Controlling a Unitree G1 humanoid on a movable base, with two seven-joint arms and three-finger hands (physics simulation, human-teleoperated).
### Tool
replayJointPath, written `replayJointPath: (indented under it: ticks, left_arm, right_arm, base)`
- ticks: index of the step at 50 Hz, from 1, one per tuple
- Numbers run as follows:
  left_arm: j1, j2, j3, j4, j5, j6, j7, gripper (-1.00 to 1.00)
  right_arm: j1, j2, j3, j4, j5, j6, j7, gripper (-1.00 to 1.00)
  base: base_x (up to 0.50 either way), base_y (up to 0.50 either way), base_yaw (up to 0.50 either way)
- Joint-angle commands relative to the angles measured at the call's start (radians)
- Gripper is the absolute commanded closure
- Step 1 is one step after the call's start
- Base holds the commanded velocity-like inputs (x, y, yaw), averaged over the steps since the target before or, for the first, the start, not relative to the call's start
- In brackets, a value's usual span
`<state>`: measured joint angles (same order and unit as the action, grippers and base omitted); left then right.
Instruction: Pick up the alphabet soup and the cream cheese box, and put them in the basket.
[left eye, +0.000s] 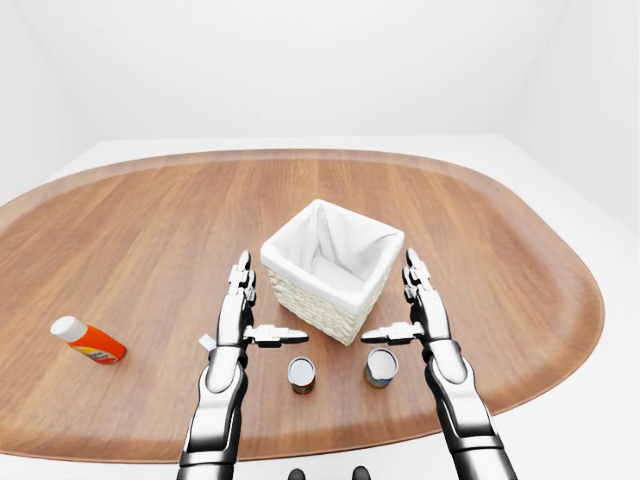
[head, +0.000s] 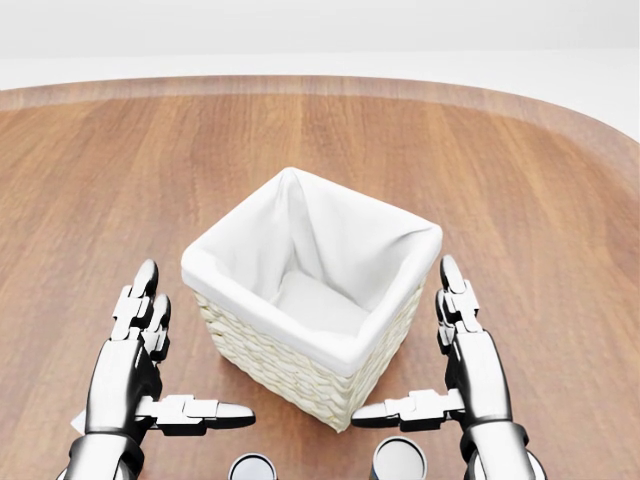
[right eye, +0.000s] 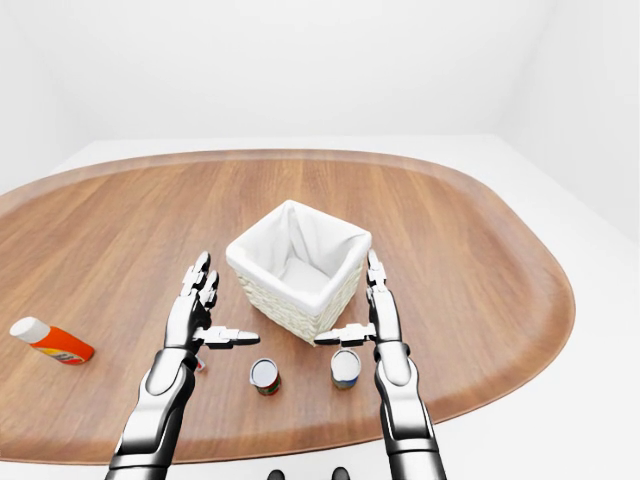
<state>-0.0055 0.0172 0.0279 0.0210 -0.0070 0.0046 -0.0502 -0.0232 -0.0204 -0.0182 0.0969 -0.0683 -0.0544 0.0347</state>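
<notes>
The woven basket (head: 300, 375) with a white cloth lining stands in the middle of the head view, empty. Both hands hover open on either side of it, the left hand (head: 195, 345) to its left and the right hand (head: 405, 345) to its right, thumbs pointing inward. Below them on the table stand two cans: a blue-and-yellow one (left eye: 381, 367) under the right thumb and a red one (left eye: 301, 374) under the left thumb. Only their tops show at the bottom of the head view. A small white thing (left eye: 207, 342) peeks from behind the left hand; I cannot tell what it is.
An orange bottle with a white cap (left eye: 88, 341) lies far left on the oval wooden table (left eye: 150, 220). The table's edge runs just below the cans in the left-eye view. White floor and walls surround the table.
</notes>
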Motion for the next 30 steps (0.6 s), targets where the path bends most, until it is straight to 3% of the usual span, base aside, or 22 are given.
replayJointPath:
  ticks: [1,3,6,8,15,17,22,23,25,30]
  left_arm:
    - [0.004,-0.001,-0.002,-0.015,0.001,0.012,0.002,-1.0]
    - [0.004,-0.001,-0.002,-0.016,0.001,0.013,0.002,-1.0]
    - [0.005,-0.001,-0.003,-0.016,0.001,0.014,0.001,-1.0]
    - [0.003,-0.001,-0.002,-0.011,0.001,0.01,0.001,-1.0]
    - [0.001,0.0,0.0,-0.001,0.0,0.003,0.001,-1.0]
    - [0.002,0.0,-0.001,-0.003,0.001,0.004,0.001,-1.0]
    - [-0.006,0.001,0.002,0.022,-0.001,-0.014,0.0,-1.0]
    - [-0.007,0.001,0.003,0.027,-0.001,-0.016,0.0,-1.0]
    - [-0.001,0.001,0.001,0.005,0.0,0.0,0.001,-1.0]
    - [-0.007,0.001,0.003,0.023,-0.002,-0.014,0.0,-1.0]
  right_arm:
    - [0.004,0.002,-0.011,-0.023,0.016,0.007,-0.01,-1.0]
    - [0.007,-0.001,-0.035,-0.043,0.014,-0.015,-0.056,-1.0]
    - [0.001,-0.003,-0.065,-0.053,0.079,0.023,-0.068,-1.0]
    - [0.001,-0.007,-0.07,-0.061,0.083,0.029,-0.085,-1.0]
    - [-0.003,-0.014,-0.102,-0.057,0.104,0.018,-0.145,-1.0]
    - [-0.005,-0.017,-0.112,-0.063,0.113,0.032,-0.168,-1.0]
    - [-0.016,-0.025,-0.134,-0.05,0.139,0.028,-0.209,-1.0]
    - [-0.023,-0.027,-0.144,-0.044,0.129,0.045,-0.246,-1.0]
    - [-0.031,-0.031,-0.153,-0.031,0.125,0.04,-0.281,-1.0]
    - [-0.025,-0.037,-0.204,-0.065,0.168,0.037,-0.378,-1.0]
  base:
    - [0.0,0.0,0.0]
    - [0.0,0.0,0.0]
    - [0.0,0.0,0.0]
    - [0.0,0.0,0.0]
    - [0.0,0.0,0.0]
    - [0.0,0.0,0.0]
    - [0.0,0.0,0.0]
    - [0.0,0.0,0.0]
    - [0.0,0.0,0.0]
    - [0.0,0.0,0.0]
